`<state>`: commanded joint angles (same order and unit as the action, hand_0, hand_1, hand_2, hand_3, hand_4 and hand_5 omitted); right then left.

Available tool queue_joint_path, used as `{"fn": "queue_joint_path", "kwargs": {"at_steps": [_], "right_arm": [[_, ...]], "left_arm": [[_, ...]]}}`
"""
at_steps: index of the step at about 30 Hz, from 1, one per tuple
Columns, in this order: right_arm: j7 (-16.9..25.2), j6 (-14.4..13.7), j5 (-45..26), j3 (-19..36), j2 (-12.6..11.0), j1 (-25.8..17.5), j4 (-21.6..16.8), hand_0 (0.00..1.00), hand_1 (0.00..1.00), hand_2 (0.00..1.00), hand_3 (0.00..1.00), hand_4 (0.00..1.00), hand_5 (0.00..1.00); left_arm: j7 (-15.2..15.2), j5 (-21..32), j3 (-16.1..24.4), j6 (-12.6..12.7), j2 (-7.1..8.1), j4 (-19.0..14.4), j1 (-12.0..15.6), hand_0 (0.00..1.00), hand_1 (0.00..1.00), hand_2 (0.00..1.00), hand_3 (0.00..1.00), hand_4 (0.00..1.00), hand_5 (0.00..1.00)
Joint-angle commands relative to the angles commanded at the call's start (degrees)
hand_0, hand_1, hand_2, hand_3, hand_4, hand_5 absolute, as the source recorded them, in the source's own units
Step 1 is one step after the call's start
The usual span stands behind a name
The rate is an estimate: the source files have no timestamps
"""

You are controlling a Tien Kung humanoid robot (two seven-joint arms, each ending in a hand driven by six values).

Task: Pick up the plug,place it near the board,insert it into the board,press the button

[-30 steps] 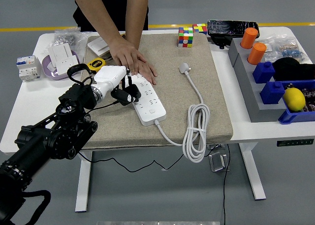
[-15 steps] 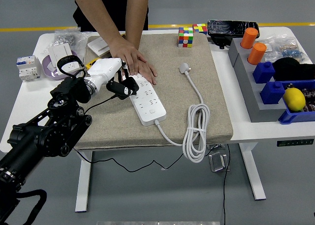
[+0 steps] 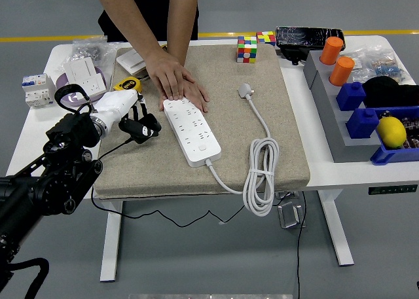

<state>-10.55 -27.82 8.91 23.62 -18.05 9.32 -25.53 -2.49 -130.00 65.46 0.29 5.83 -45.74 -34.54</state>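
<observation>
Left hand [image 3: 134, 119] drawn back left off power strip [image 3: 191, 132], fingers curled, black plug held; pick-up step done.

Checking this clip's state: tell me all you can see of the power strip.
The power strip is a long white plastic bar with rows of sockets on top, lying flat and diagonally on the tan mat. A person's hand presses on its far end. From its near end a white cable runs to a bundled coil, then on to its own plug, unplugged on the mat. The left hand is beside it, apart.
</observation>
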Motion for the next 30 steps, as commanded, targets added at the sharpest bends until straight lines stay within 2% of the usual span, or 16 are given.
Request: {"fn": "queue_joint_path", "kwargs": {"at_steps": [1, 2, 4, 7, 8, 13, 14, 19, 20, 24, 25, 26, 28, 30], "right_arm": [[0.0, 0.0, 0.0, -0.1, 0.0, -0.1, 0.0, 0.998, 0.942, 0.879, 0.915, 0.998, 0.998], [0.0, 0.0, -0.1, -0.1, 0.0, -0.1, 0.0, 0.998, 0.942, 0.880, 0.914, 0.998, 0.998], [0.0, 0.0, -0.2, -0.1, -0.1, -0.3, 0.1, 0.998, 0.942, 0.880, 0.914, 0.998, 0.998], [-0.1, 0.1, -0.2, -0.1, -0.1, -0.6, 0.1, 0.998, 0.942, 0.880, 0.914, 0.998, 0.998], [-0.1, 0.1, -0.2, -0.1, -0.1, -0.7, 0.1, 0.998, 0.942, 0.879, 0.914, 0.998, 0.998], [0.0, 0.1, -0.1, 0.0, -0.1, -0.7, 0.1, 0.998, 0.942, 0.879, 0.914, 0.998, 0.998], [0.0, 0.1, 0.0, 0.1, -0.1, -0.6, 0.0, 0.998, 0.942, 0.879, 0.913, 0.998, 0.998], [0.0, 0.1, 0.0, 0.1, -0.1, -0.6, 0.1, 0.998, 0.942, 0.879, 0.913, 0.998, 0.998], [0.0, 0.1, -0.1, 0.1, 0.0, -0.6, 0.1, 0.998, 0.942, 0.879, 0.914, 0.998, 0.998], [0.1, 0.2, -0.6, 0.0, 0.0, -0.7, 0.2, 0.998, 0.942, 0.879, 0.914, 0.998, 0.998], [0.1, 0.2, -0.6, 0.0, 0.0, -0.7, 0.3, 0.998, 0.942, 0.879, 0.914, 0.998, 0.998], [0.0, 0.3, -0.5, 0.1, 0.0, -0.7, 0.3, 0.998, 0.942, 0.877, 0.913, 0.998, 0.998], [0.0, 0.3, -0.5, 0.2, 0.0, -0.6, 0.3, 0.998, 0.942, 0.877, 0.913, 0.998, 0.998], [0.0, 0.2, -0.3, 0.4, 0.1, -0.4, 0.2, 0.998, 0.942, 0.877, 0.913, 0.998, 0.998]], "left_arm": [[0.0, 0.0, 0.1, 0.1, -0.01, 0.3, 0.1, 0.278, 0.210, 0.256, 0.280, 0.600, 0.078], [0.1, 0.0, 0.2, 0.2, 0.02, 0.5, 0.3, 0.313, 0.317, 0.284, 0.308, 0.694, 0.148], [0.3, 0.0, 0.5, 0.4, 0.12, 0.4, 1.1, 0.313, 0.317, 0.284, 0.308, 0.694, 0.148], [0.5, 0.0, 1.3, -0.7, 0.20, 0.1, 1.9, 0.313, 0.317, 0.284, 0.308, 0.694, 0.148], [0.6, 0.1, 1.6, -0.7, 0.18, 0.0, 2.0, 0.483, 0.673, 0.544, 0.414, 0.998, 0.539], [1.2, 1.6, 2.2, -0.3, 0.26, 0.2, 2.1, 0.483, 0.673, 0.544, 0.414, 0.998, 0.539], [1.4, 1.8, 2.4, -0.2, 0.28, 0.2, 2.1, 0.623, 0.780, 0.679, 0.543, 0.998, 0.656], [1.6, 2.0, 3.6, -0.8, 0.28, -0.4, 2.5, 0.623, 0.780, 0.679, 0.543, 0.998, 0.656], [1.6, 1.9, 4.0, -1.0, 0.28, -0.7, 2.6, 0.735, 0.849, 0.783, 0.699, 0.998, 0.737], [1.3, 2.1, 6.3, -2.7, 0.27, -1.8, 3.2, 0.735, 0.849, 0.783, 0.699, 0.998, 0.737], [1.1, 2.5, 7.4, -3.7, 0.25, -2.8, 3.6, 0.735, 0.849, 0.783, 0.699, 0.998, 0.737], [0.7, 3.2, 8.5, -4.8, 0.21, -3.9, 4.1, 0.967, 0.998, 0.945, 0.915, 0.998, 0.998], [0.2, 4.8, 10.9, -5.9, 0.01, -6.4, 5.2, 0.967, 0.998, 0.945, 0.915, 0.998, 0.998], [-0.6, 8.8, 14.6, -4.9, -0.92, -10.3, 7.6, 0.967, 0.998, 0.945, 0.915, 0.998, 0.998]]}}
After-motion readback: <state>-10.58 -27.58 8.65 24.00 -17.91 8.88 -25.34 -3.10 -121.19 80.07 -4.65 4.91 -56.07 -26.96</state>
